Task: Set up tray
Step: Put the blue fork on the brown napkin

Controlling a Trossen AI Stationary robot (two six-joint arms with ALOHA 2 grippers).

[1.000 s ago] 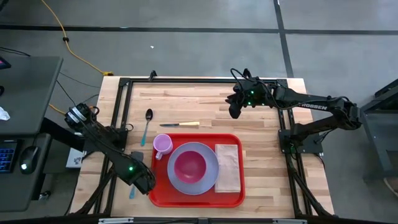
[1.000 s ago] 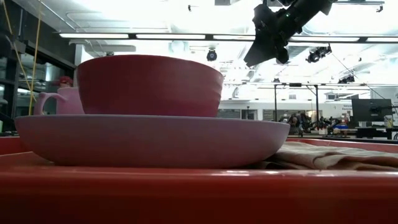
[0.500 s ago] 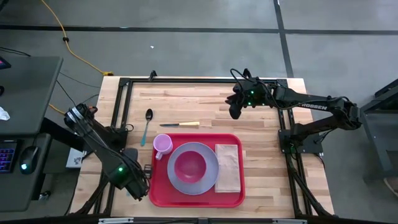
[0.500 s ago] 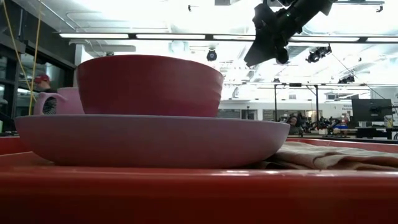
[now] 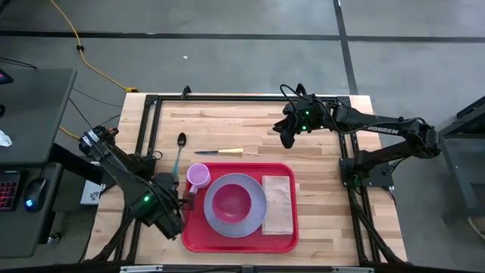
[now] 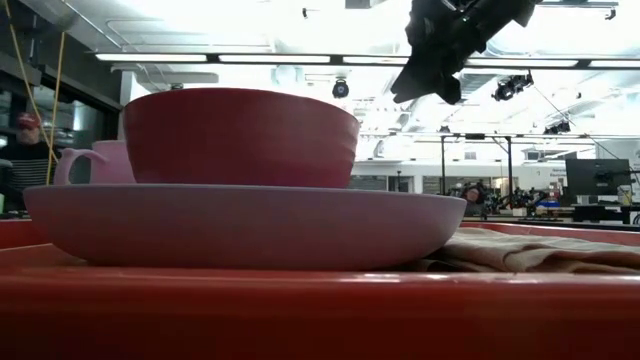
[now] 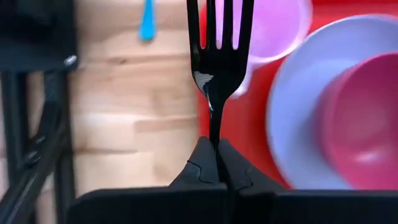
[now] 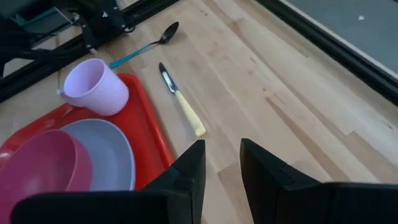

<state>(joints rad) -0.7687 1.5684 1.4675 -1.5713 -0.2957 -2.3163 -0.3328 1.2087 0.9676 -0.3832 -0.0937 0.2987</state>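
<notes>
The red tray (image 5: 239, 244) lies at the table's near middle. On it stand a lavender plate (image 5: 254, 220) with a pink bowl (image 5: 231, 201) in it, a pink cup (image 5: 198, 176) and a tan napkin (image 5: 277, 203). My left gripper (image 5: 180, 203) is at the tray's left rim, shut on a black fork (image 7: 217, 56). The fork's tines reach over the rim beside the cup (image 7: 273, 28). My right gripper (image 8: 221, 168) hovers open over the table's far right part (image 5: 285, 136), touching nothing. My left gripper pinches the fork's thin handle (image 7: 215, 132) between its two shut fingers. It reaches down from the table's left, with the fingers lying along the fork. The fork sticks straight out ahead of them, tines forward, over the tray's left rim (image 7: 208, 112).
A blue-handled spoon (image 5: 179, 155) and a yellow-handled knife (image 5: 220, 152) lie on the bare wood beyond the tray. Black frame rails (image 5: 148, 144) run along the table's left, far and right edges. A person (image 6: 25, 150) stands in the room behind.
My left gripper has swung from the table's near-left corner toward the far edge and right, turning until it points at the tray. It has carried the fork to the tray's left rim by the cup. The dishes have stayed put.
</notes>
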